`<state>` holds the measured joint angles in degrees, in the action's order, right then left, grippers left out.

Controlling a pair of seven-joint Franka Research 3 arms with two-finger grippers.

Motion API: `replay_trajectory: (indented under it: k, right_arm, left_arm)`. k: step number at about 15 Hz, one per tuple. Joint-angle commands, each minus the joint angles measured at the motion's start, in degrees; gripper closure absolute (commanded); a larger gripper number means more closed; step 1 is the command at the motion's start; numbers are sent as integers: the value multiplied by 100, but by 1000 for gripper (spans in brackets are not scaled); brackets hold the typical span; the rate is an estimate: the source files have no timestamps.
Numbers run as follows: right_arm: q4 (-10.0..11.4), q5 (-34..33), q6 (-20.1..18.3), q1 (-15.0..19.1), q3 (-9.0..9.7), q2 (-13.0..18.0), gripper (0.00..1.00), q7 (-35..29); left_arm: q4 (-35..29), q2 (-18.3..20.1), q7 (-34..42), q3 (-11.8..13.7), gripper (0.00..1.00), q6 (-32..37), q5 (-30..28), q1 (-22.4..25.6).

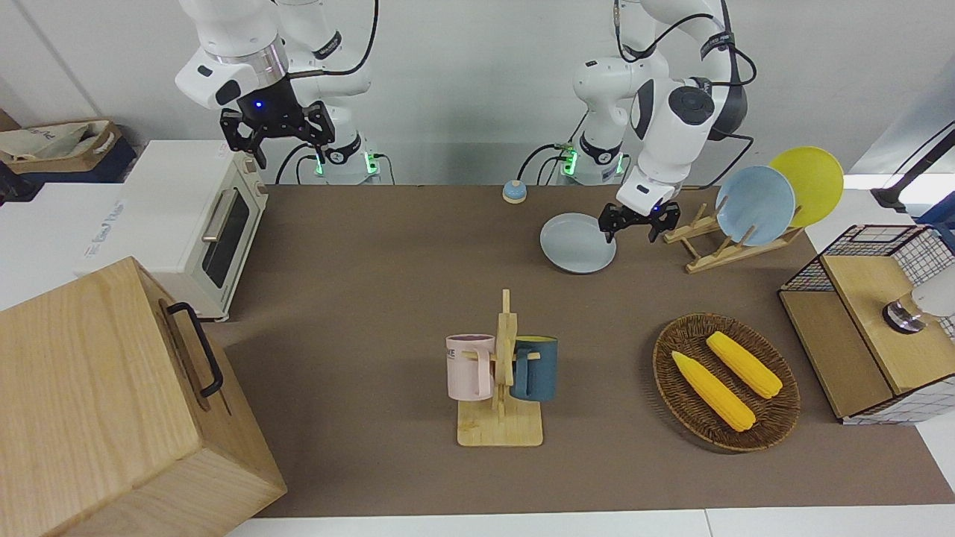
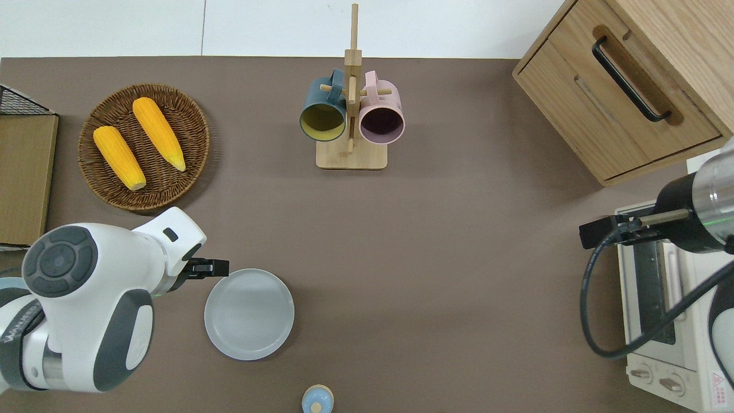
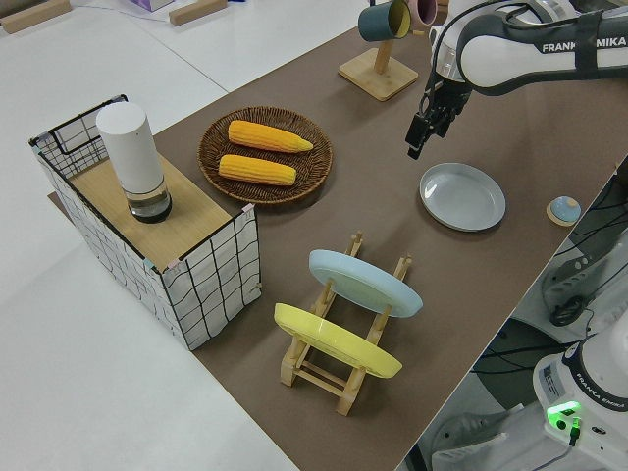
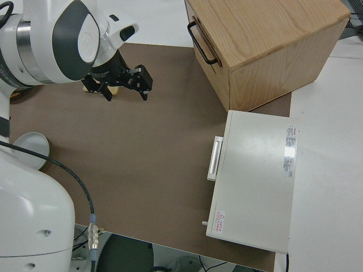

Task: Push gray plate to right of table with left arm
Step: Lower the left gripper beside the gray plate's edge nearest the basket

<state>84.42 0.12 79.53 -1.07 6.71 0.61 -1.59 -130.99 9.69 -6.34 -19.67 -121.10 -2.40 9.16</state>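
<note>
The gray plate (image 1: 578,242) lies flat on the brown table (image 1: 358,298), nearer to the robots than the mug rack; it also shows in the overhead view (image 2: 249,314) and the left side view (image 3: 462,196). My left gripper (image 1: 633,224) is open and empty. In the overhead view it (image 2: 213,267) hangs well above the plate's rim, at the part toward the left arm's end and farther from the robots. It does not touch the plate. My right gripper (image 1: 282,142) is open and its arm is parked.
A dish rack (image 1: 735,242) with a sky-blue and a yellow plate stands beside the gray plate, toward the left arm's end. A wicker basket (image 1: 776,418) holds two corn cobs. Also here: mug rack (image 1: 500,373), small blue bell (image 1: 513,192), toaster oven (image 1: 201,224), wooden cabinet (image 1: 112,403).
</note>
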Motion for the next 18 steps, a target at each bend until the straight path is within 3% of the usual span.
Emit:
replay_trajectory:
  k: [1,9,18]
  right_arm:
    - [-22,59,-69,116,76,36,17,1]
    - [-22,59,-69,116,76,36,17,-8]
    - [-22,59,-69,116,85,36,17,1]
  left_arm:
    - [-830,402,-25,34,7,-641,-85,-247]
    - [-1621,472,353,25,9,-1643,-6,-274]
    - [-2018,358,450,16,9,-2268,-6,-274]
